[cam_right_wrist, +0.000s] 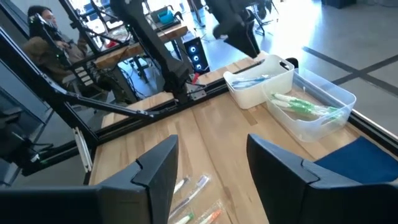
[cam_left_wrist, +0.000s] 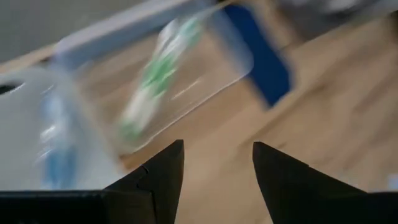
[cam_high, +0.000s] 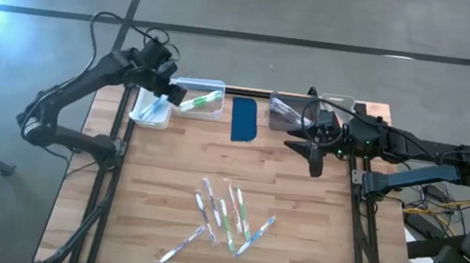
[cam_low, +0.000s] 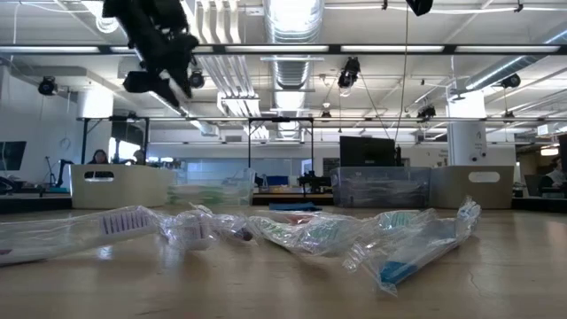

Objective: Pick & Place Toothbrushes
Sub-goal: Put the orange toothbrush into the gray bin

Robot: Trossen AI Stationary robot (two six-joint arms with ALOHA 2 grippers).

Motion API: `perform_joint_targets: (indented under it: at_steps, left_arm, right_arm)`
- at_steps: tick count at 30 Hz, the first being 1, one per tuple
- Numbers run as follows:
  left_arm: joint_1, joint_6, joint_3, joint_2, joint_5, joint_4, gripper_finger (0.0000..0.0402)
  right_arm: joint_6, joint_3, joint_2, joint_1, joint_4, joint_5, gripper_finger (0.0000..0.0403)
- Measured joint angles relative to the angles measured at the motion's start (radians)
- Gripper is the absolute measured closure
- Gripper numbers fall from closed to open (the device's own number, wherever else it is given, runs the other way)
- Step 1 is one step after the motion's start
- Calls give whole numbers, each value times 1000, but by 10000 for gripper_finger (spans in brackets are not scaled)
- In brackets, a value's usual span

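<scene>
Left gripper (cam_high: pixel 171 90) hovering spread and empty over the bins (cam_high: pixel 196 97), right gripper (cam_high: pixel 314 159) hanging spread, toothbrushes (cam_high: pixel 223 214) lying well below both, long axes mostly running front-to-back, fanned.

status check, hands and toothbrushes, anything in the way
Left hand open, empty, above the far-left bins. Right hand open, empty, mid-table right. Loose toothbrushes piled near front edge, some already binned. Nothing blocking.
</scene>
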Motion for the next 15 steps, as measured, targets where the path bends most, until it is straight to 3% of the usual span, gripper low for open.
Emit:
perform_joint_targets:
  at_steps: [8,15]
  left_arm:
    - [-106,-77,5,-95,142,256,207]
    - [-285,99,5,-99,170,397,207]
  right_arm:
    - [-2,0,7,0,78,0,206]
    - [-20,1,27,0,91,0,220]
